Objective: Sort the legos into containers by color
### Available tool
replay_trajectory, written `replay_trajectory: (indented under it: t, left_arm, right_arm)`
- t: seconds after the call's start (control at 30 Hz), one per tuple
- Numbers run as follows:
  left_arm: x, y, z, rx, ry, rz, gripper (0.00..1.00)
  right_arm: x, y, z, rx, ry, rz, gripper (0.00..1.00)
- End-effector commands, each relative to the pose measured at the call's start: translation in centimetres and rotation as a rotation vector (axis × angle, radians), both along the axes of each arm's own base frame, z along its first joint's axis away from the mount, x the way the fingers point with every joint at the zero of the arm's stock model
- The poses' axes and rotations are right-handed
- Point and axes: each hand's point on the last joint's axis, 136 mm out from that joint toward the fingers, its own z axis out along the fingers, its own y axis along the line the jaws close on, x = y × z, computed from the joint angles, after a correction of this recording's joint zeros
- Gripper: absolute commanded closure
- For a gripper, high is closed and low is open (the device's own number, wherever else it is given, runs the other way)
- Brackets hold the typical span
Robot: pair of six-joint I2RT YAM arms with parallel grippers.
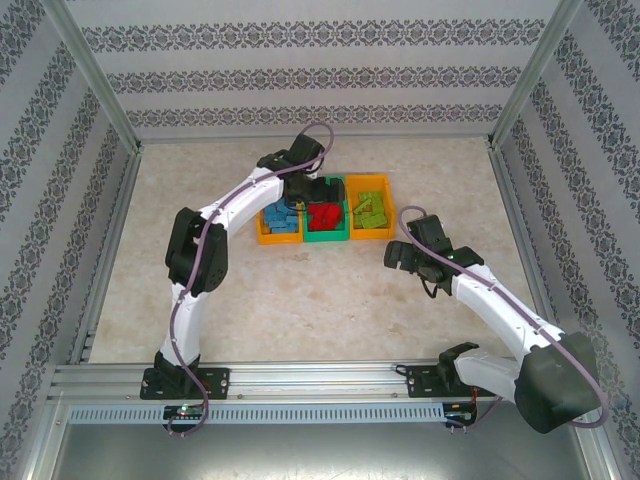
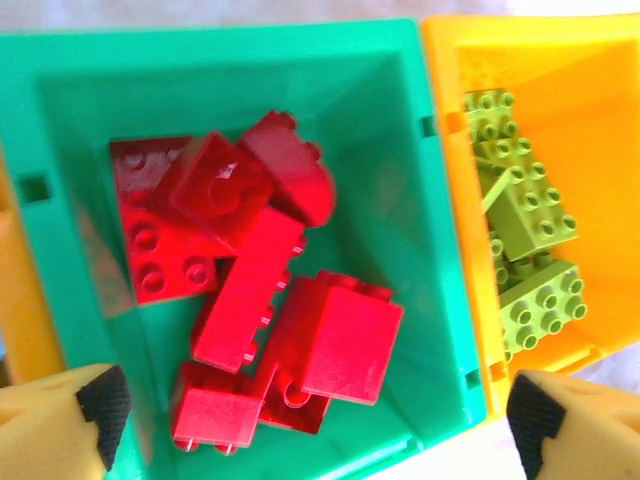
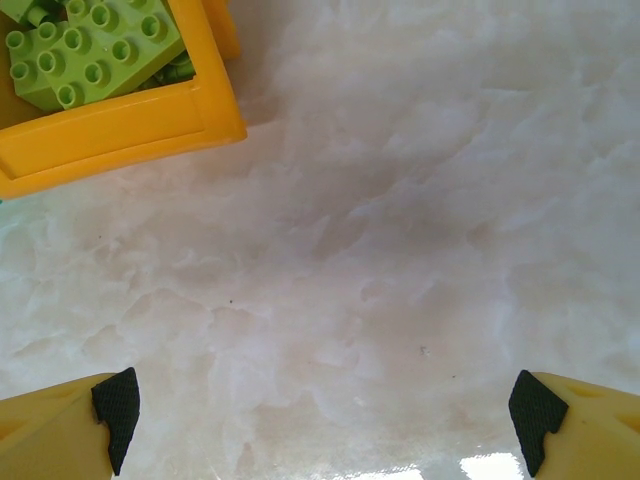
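Left pincer point(image 2: 315, 412) gapes, seemingly clearing green bin point(image 2: 90, 80) rim.

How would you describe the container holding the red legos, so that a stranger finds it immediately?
On the table, toward its far edge, three bins stand in a row. Take the middle bin, filled with red bricks. It alone is green; the left bin and the right bin are orange.

Open tabletop point(image 1: 300, 300) before the containers point(image 1: 327, 238)
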Motion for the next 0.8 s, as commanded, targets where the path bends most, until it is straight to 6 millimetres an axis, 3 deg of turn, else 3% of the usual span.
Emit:
replay_trajectory:
  t: [0.0, 0.07, 0.2, 0.3, 0.5, 0.57, 0.67, 0.77]
  left_arm:
    - [-0.5, 1.8, 5.1, 0.008, -0.124, 0.044, 0.00]
    - [-1.1, 3.3, 7.2, 0.040, -0.202, 0.057, 0.00]
    - [-2.9, 7.7, 9.4, 0.175, -0.353, 0.102, 0.01]
    - [-4.1, 10.5, 10.5, 0.244, -0.494, 0.105, 0.01]
    - [-6.4, 19.4, 8.7, 0.359, -0.588, 0.252, 0.01]
    - [-7.3, 22.5, 8.0, 0.409, -0.601, 0.312, 0.01]
    - [-8.8, 25.6, 7.5, 0.510, -0.646, 0.358, 0.01]
    - [-10.0, 27.7, 6.5, 0.575, -0.701, 0.394, 0.01]
  right_arm:
    - [0.9, -2.0, 1.3, -0.115, -0.085, 0.006, 0.02]
    - [2.0, -3.1, 2.5, -0.180, -0.156, 0.025, 0.02]
    - [4.0, -4.9, 5.0, -0.254, -0.313, 0.030, 0.02]
    - [5.7, -5.9, 4.9, -0.298, -0.447, 0.037, 0.02]
    - [9.2, -7.4, 2.2, -0.312, -0.546, 0.021, 0.02]
    - [10.3, -7.5, 2.2, -0.303, -0.595, 0.001, 0.02]
    - [11.3, -7.6, 2.5, -0.323, -0.630, -0.003, 0.02]
    - [12.0, -8.2, 0.5, -0.278, -0.670, -0.013, 0.02]
